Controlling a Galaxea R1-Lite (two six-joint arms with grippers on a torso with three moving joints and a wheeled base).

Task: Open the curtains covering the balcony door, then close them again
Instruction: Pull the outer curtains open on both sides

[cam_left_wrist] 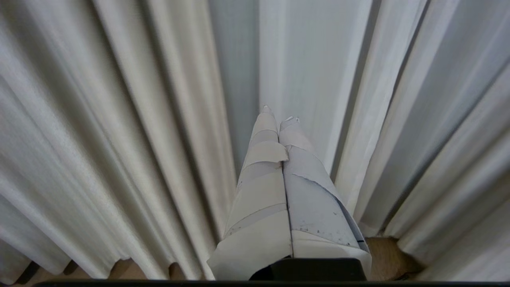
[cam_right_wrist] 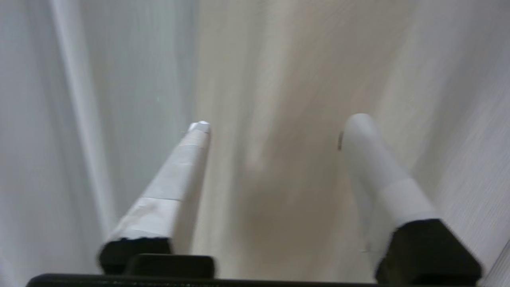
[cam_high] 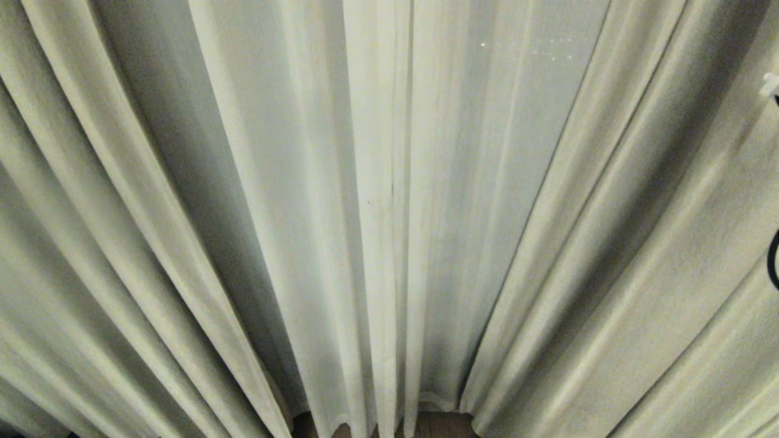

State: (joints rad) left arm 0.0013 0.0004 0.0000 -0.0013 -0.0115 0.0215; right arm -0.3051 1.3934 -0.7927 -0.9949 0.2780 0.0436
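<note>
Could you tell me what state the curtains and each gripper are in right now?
curtains: the beige outer panels parted, the white sheers between them meeting at the middle, hanging in pleats down to the floor.
left gripper: shut, empty, pointing at the fabric.
right gripper: open, nothing between its fingers, close before the fabric.
balcony door: hidden behind the curtains.

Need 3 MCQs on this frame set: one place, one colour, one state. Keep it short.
1. Where do the two white sheers meet in the head view?
A. centre
B. far left
C. far right

2. What colour are the curtains?
A. dark brown
B. cream-white
C. blue

3. How is the right tool set?
A. shut on fabric
B. shut, empty
C. open, holding nothing

Answers:
1 A: the panel edges run down mid-picture, closed.
2 B: pale cream pleats fill every view.
3 C: its fingers stand wide apart, with fabric only behind them. The left tool is shut.
</note>
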